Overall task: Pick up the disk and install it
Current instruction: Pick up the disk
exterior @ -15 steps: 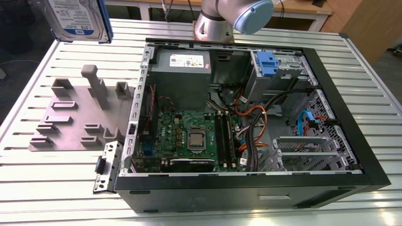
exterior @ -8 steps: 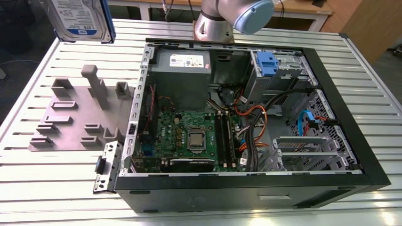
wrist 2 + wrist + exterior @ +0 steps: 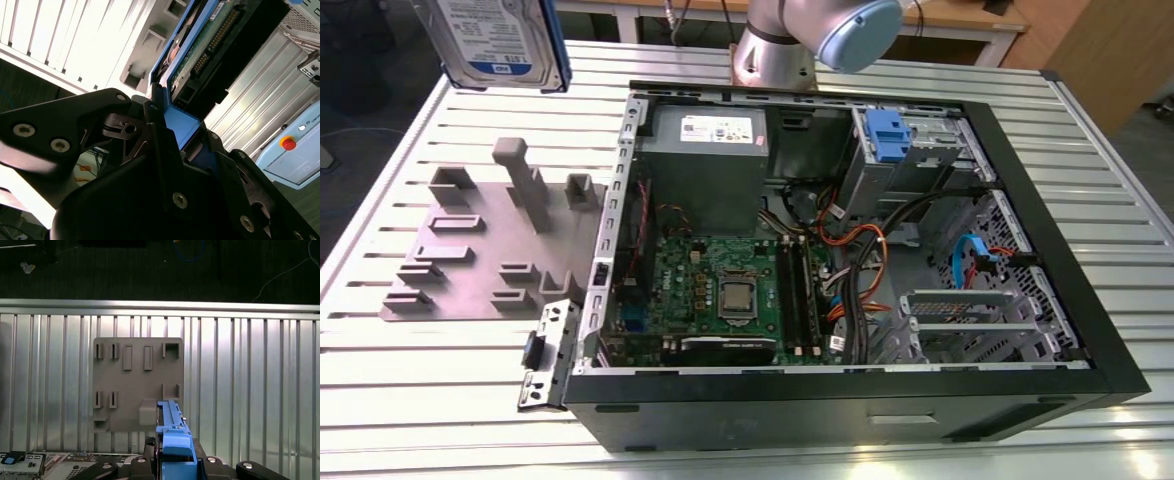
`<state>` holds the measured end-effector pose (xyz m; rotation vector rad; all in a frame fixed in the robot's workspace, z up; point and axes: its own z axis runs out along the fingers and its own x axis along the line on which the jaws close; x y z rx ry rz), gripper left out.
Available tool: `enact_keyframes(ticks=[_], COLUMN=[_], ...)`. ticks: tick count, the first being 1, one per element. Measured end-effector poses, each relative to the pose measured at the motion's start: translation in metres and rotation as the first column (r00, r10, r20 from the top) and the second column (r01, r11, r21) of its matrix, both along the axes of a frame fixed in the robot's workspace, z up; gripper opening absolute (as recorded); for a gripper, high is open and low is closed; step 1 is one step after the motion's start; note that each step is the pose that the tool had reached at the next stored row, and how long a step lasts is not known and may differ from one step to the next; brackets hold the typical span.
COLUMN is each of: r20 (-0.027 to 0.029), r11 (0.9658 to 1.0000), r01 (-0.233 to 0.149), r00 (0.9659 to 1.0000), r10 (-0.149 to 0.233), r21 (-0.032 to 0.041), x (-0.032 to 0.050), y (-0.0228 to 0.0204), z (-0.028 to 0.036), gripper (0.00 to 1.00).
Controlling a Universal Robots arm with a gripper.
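The disk point(image 3: 499, 40), a silver-grey drive with a white-and-blue label in a blue carrier frame, hangs upright high over the table's far corner at the exterior view's left. In the second wrist view my gripper point(image 3: 180, 130) is shut on the carrier's blue end, and the disk's circuit-board side point(image 3: 200, 55) stretches away from the black fingers point(image 3: 156, 125). In the first wrist view the disk's blue carrier edge point(image 3: 172, 432) rises from my gripper point(image 3: 175, 460), above the grey fixture plate point(image 3: 137, 385).
An open computer case point(image 3: 854, 405) lies on the slatted metal table point(image 3: 427, 400), showing its motherboard, cables and grey power supply point(image 3: 707, 150). A lone blue bracket point(image 3: 887, 135) sits by the drive bay. The grey fixture plate point(image 3: 480, 240) with upright posts lies beside the case.
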<state>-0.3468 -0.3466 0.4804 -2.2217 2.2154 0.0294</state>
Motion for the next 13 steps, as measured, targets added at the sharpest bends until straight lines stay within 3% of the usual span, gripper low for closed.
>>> enact_keyframes(ticks=[13], r20=[0.0001], r11=[1.0000], r01=[0.000], r00=[1.0000], r10=[0.000], r21=[0.0000], x=[0.0092], y=[0.0000], z=[0.0000], gripper=[0.36])
